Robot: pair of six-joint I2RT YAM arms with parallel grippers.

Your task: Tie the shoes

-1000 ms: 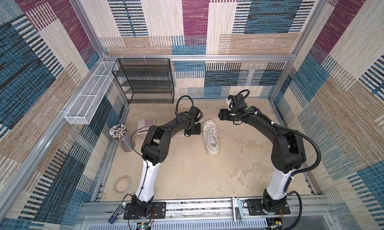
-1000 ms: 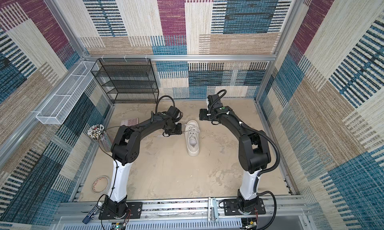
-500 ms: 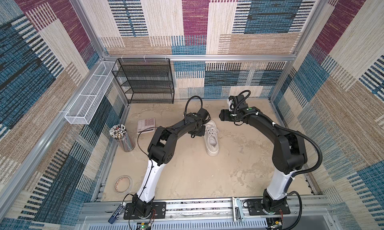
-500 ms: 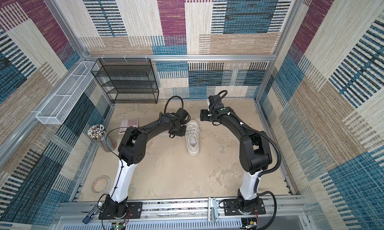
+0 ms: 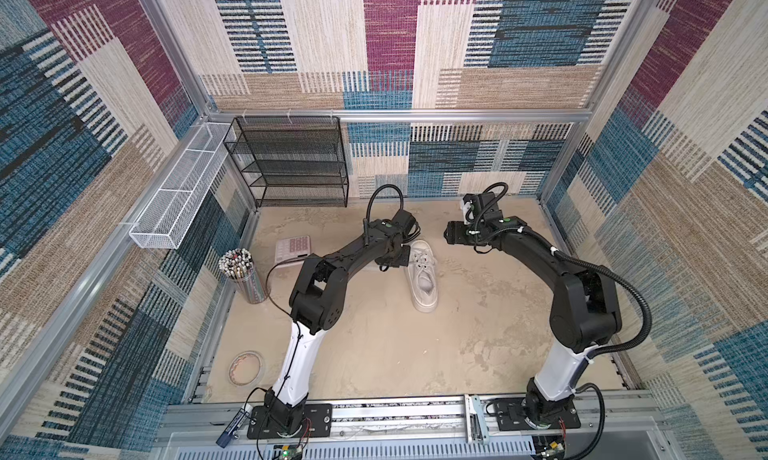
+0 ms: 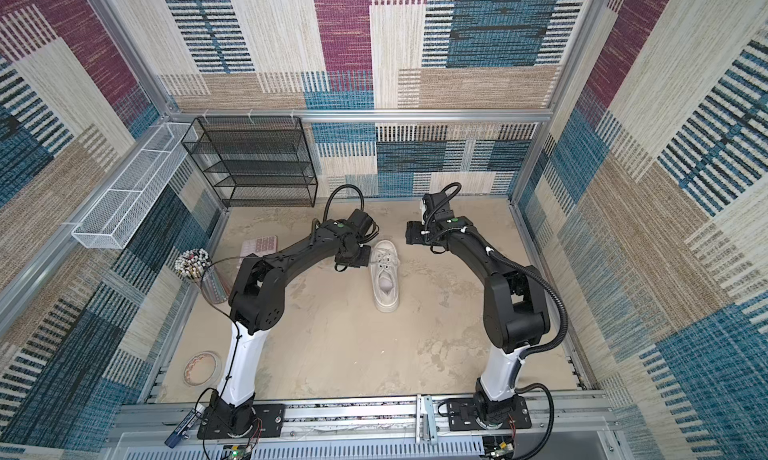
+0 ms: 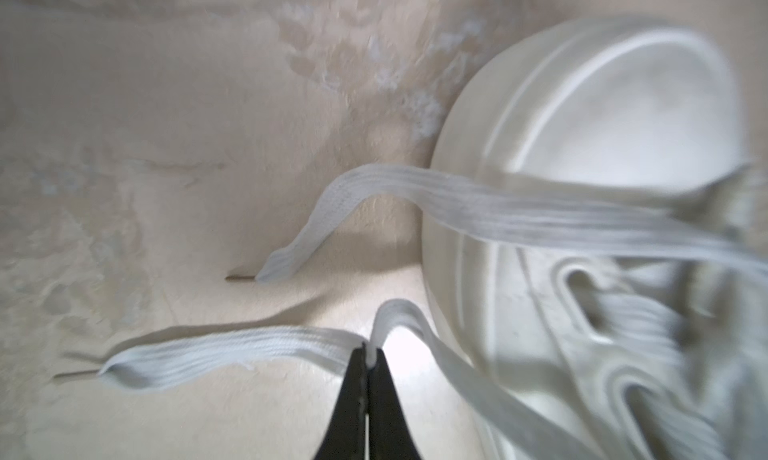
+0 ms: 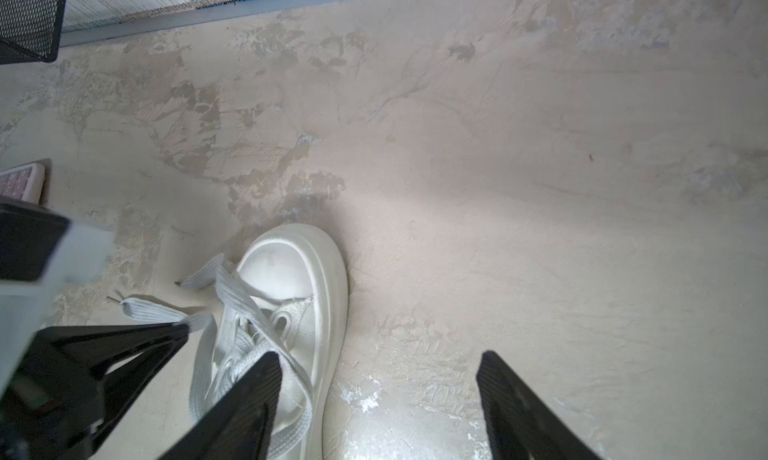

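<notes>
The white sneaker (image 5: pixel 423 277) stood on the sandy table (image 5: pixel 374 345) between the two arms, heel toward the robot bases and toe toward the back wall. Beside its laced front, the left gripper (image 7: pixel 368 356) was clamped on one flat lace (image 7: pixel 232 354), whose free end lay on the table. Farther back, the right gripper (image 8: pixel 379 356) hung with its jaws wide apart, holding nothing. A black mesh rack (image 5: pixel 291 163) stood at the back wall.
</notes>
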